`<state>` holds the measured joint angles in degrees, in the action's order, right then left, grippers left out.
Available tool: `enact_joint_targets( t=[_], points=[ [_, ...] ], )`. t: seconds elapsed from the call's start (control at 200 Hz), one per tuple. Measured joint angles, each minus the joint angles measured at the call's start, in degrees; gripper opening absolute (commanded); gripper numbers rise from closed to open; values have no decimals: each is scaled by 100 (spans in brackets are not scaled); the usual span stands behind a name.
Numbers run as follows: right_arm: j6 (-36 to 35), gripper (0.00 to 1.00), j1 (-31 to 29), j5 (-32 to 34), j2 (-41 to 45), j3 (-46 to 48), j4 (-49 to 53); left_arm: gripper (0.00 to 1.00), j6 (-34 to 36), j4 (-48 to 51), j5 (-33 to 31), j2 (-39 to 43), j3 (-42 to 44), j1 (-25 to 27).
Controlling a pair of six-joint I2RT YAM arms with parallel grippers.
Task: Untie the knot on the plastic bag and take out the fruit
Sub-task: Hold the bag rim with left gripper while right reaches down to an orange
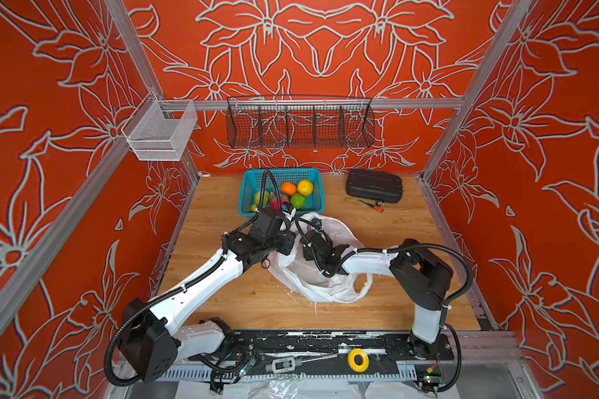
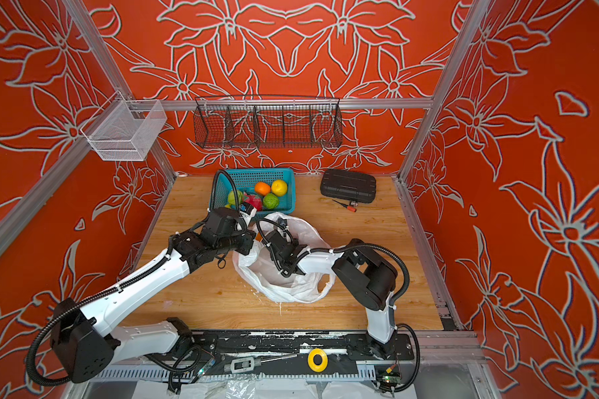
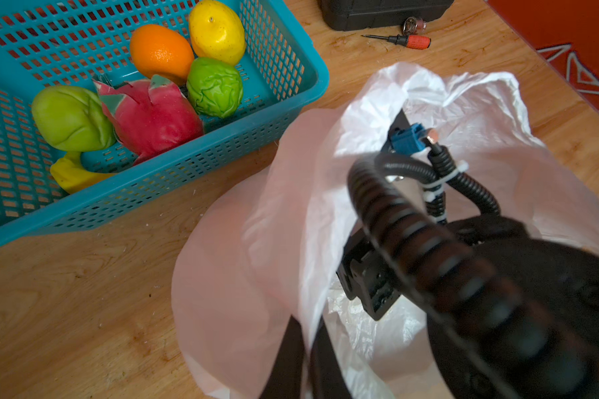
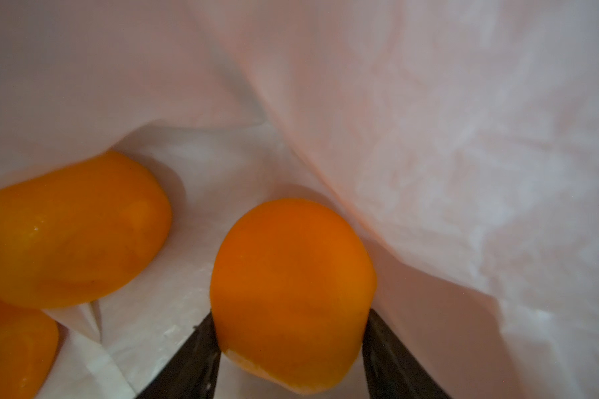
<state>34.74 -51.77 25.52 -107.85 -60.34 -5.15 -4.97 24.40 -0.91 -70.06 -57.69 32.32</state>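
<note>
One bag (image 1: 325,286) is laid open on the bench (image 1: 239,293), just beside the basket (image 1: 291,174). Rim pinched by the left end effector (image 3: 306,331), shown only in the left wrist view. Inside, seen only in the right wrist view: right end effector (image 4: 289,314) clamped on an orange (image 4: 291,262) — two more oranges (image 4: 66,231) nearby.

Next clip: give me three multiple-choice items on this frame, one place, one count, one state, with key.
1. How many oranges lie in the teal basket? A) none B) one C) three
2. Where is the right gripper? A) over the basket B) inside the plastic bag C) parked at its base
3. The bag's mouth is: A) knotted shut B) taped C) open
Key: 1 B, a single orange lies there; 2 B, its wrist view shows bag film around the bagged orange it straddles; 3 C, the gripper reaches in through it.
</note>
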Motion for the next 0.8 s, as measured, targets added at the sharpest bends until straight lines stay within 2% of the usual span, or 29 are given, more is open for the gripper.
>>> enact_joint_targets(
  t=[0.245, 0.485, 0.555, 0.641, 0.676, 0.736, 0.796],
  points=[
    [-87, 56, 4, -321, 232, 247, -142, 9, -2, 0, -2, 0, 0, 0],
    [-105, 54, 4, -684, 946, 730, -160, 10, 0, -7, -2, -17, 0, 0],
    [-87, 59, 4, -758, 1196, 885, -166, 10, 0, -9, 0, -37, 0, 0],
    [-48, 74, 4, -782, 1368, 975, -160, 10, 0, -13, 7, -76, 0, 0],
    [-20, 74, 7, -785, 1370, 975, -179, 10, 0, -13, 13, -98, 0, 0],
    [125, 66, 57, -813, 1353, 966, -195, 10, 0, -13, 24, -144, -2, 0],
    [306, 69, 133, -979, 1300, 946, -212, 10, 0, -11, 48, -186, -4, 0]
  ],
)
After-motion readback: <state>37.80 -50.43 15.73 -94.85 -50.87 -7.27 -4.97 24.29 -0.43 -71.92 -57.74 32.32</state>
